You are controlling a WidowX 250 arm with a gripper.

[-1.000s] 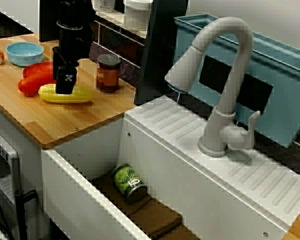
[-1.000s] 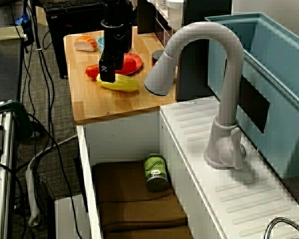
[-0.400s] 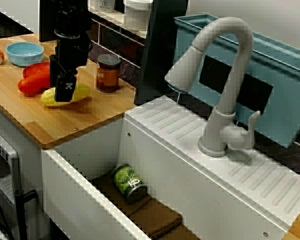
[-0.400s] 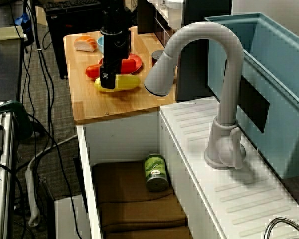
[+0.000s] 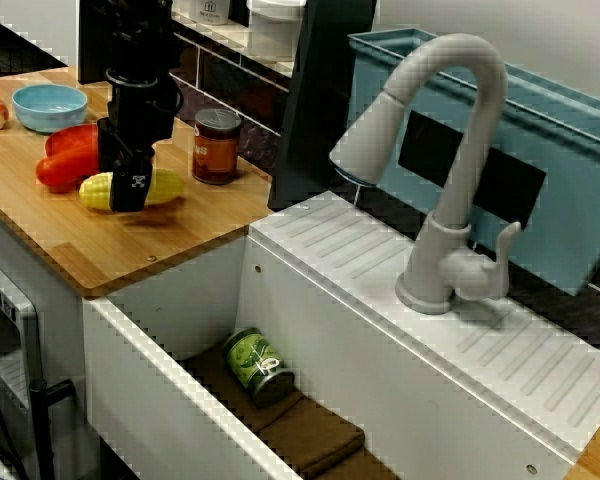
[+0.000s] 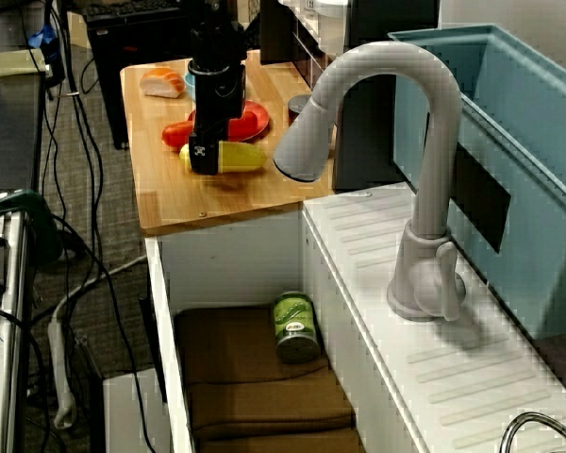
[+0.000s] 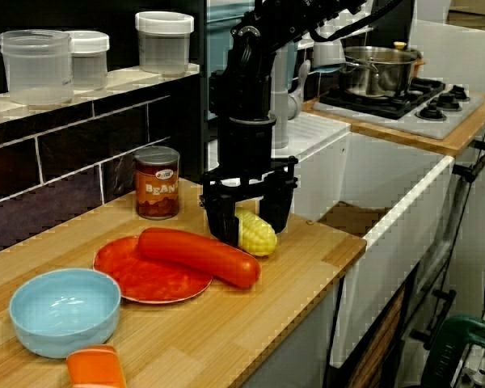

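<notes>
In the view along the counter, my black gripper (image 7: 250, 220) points straight down and is open around a yellow corn cob (image 7: 256, 232), one finger on each side. The view across the sink shows the cob (image 5: 162, 184) sticking out right of the gripper (image 5: 130, 195), with a shadow on the wood beneath; it lies on the counter. From the view along the sink the gripper (image 6: 203, 160) and cob (image 6: 238, 157) look the same. A long red sausage (image 7: 198, 255) on a red plate (image 7: 137, 283) lies just beside the cob.
A beans can (image 7: 157, 183) stands behind the gripper by the tiled wall. A blue bowl (image 7: 65, 311) and an orange piece (image 7: 95, 368) sit further along the counter. A green can (image 5: 257, 365) lies in the sink. A faucet (image 5: 450, 170) and a teal bin (image 5: 540, 150) are at the right.
The cob lay flat under the gripper a second ago. It tilted as the gripper came down around it, and now lies level on the counter, with a shadow below.
</notes>
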